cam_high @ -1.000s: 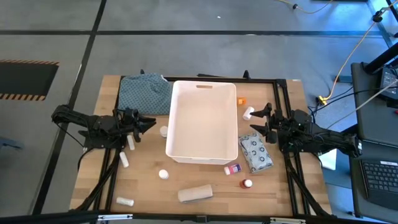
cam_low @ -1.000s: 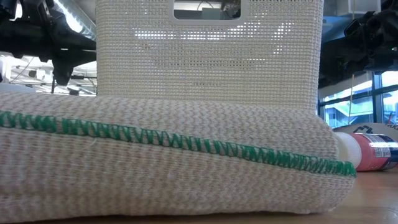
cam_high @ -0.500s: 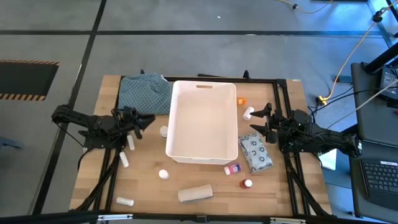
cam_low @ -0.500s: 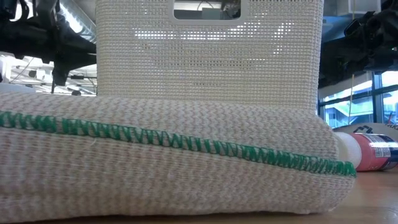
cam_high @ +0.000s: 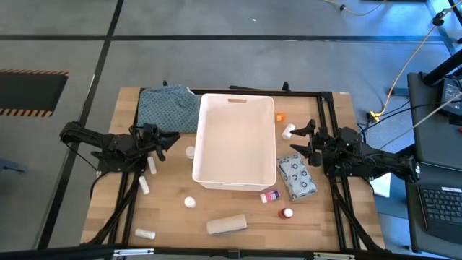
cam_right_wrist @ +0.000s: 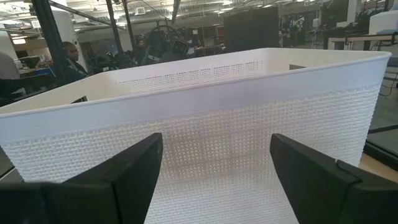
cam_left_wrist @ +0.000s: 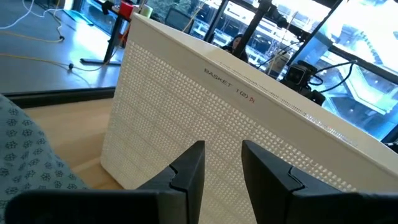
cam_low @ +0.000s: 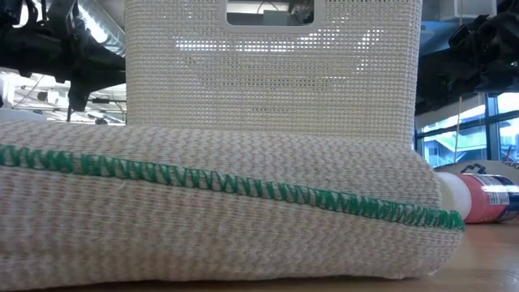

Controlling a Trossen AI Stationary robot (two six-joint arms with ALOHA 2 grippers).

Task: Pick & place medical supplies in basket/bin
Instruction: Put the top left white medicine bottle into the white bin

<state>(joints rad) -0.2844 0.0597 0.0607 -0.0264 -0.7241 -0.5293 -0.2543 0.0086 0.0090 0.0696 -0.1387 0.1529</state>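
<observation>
High view: the white basket point(cam_high: 234, 141) sits mid-frame on the worktop point(cam_high: 325, 217), supplies scattered around it. Left wrist view: the left gripper point(cam_left_wrist: 222, 163) faces the basket wall, jaws slightly apart, empty. Right wrist view: the right gripper point(cam_right_wrist: 216, 163) has its jaws spread wide, empty.

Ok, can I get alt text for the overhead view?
An empty white bin sits mid-table with supplies scattered around it: a beige roll, a patterned packet, small white rolls and capped bottles. The left gripper and right gripper, both open and empty, flank it.
</observation>
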